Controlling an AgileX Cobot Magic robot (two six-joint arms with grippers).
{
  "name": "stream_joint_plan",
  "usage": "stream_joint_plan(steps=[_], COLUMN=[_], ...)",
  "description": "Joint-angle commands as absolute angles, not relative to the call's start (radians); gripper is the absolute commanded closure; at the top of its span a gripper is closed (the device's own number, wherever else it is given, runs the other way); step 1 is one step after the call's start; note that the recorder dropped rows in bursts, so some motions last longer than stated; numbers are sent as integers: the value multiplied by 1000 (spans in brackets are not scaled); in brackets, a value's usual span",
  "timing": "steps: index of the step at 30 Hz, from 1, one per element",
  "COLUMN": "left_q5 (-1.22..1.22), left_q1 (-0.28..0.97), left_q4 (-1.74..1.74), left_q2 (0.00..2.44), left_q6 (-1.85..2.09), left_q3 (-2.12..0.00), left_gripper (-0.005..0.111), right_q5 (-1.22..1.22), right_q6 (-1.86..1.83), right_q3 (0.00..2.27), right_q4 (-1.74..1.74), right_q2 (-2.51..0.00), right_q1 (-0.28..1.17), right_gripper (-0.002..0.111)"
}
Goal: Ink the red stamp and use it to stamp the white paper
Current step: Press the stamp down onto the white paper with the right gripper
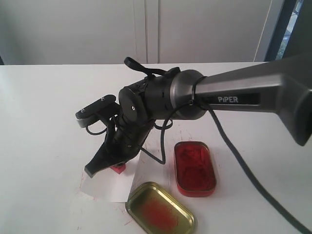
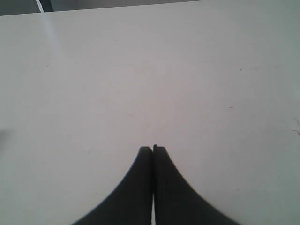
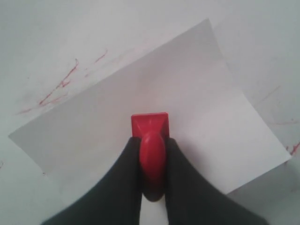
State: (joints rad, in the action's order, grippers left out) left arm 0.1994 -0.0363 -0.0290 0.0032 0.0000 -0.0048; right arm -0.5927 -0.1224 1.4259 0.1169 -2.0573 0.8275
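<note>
Right wrist view: red stamp (image 3: pixel 149 125) sits well inside white paper (image 3: pixel 192 89).

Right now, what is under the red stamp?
The white paper lies under the red stamp, which the right end effector grips. The stamp's base hides any print beneath it.

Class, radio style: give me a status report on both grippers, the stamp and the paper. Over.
Left gripper shut, holding nothing. Right gripper shut on the red stamp, base against the white paper. Nothing in the way.
</note>
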Motion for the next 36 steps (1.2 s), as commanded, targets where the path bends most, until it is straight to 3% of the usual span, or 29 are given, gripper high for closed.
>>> stream_joint_plan(steps=[1,12,28,36], left_q5=[202,202,202,202], left_q1=[-37,-37,-37,-37], left_q4=[-30,-30,-30,-30], left_q2=[0,0,0,0], left_q6=[0,0,0,0], left_q3=[0,0,0,0], left_gripper=[107,107,107,107], right_q5=[-576,-596,-865,-813], right_q6=[-135,-135,-130,-130], right_q3=[1434,1434,1434,1434], right_q4=[70,69,103,103], right_q2=[-2062,-2119,-2165,-2175], right_q1=[829,829,829,829], right_gripper=[108,108,108,108])
